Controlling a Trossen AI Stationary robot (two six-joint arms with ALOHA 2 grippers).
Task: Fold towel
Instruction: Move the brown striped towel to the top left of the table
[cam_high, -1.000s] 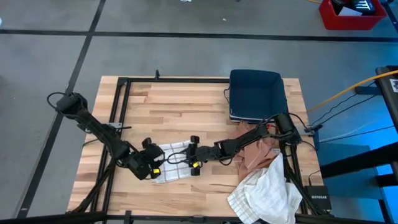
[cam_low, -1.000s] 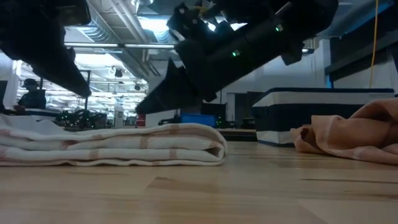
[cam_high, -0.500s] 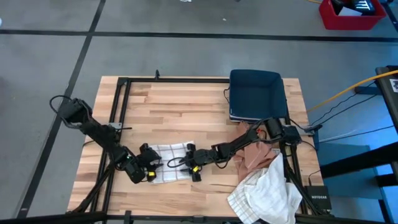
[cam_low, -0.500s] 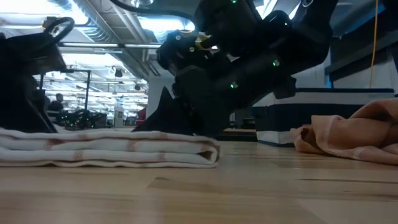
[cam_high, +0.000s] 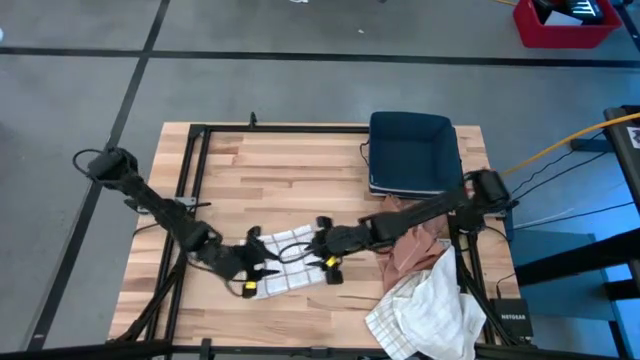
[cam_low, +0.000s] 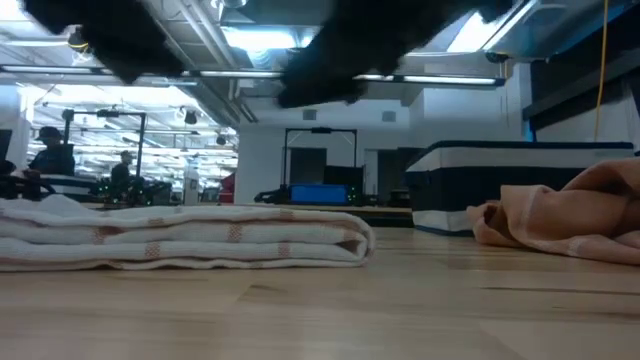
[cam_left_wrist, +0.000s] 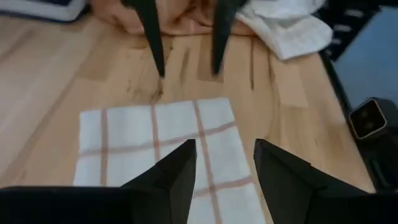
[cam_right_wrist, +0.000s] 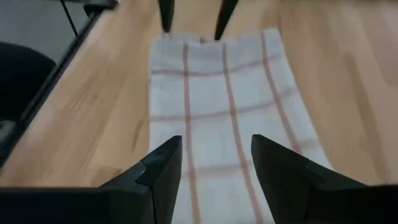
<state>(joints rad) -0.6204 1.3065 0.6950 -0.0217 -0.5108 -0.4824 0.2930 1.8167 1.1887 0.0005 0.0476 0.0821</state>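
Folded checked towel (cam_high: 288, 262) lies flat on the desk (cam_high: 300, 170), left gripper (cam_high: 262, 268) and right gripper (cam_high: 318, 251) above opposite ends, jaws open, gripping nothing.

Robotics lab: ceiling ducts (cam_low: 215, 45), equipment racks (cam_low: 318, 165).

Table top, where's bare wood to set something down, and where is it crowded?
Free: the wide bare table between the black frame rail and the navy bin, behind the folded towel. Crowded: the near right corner, with the tan cloth and white cloth, and around both grippers at the towel.
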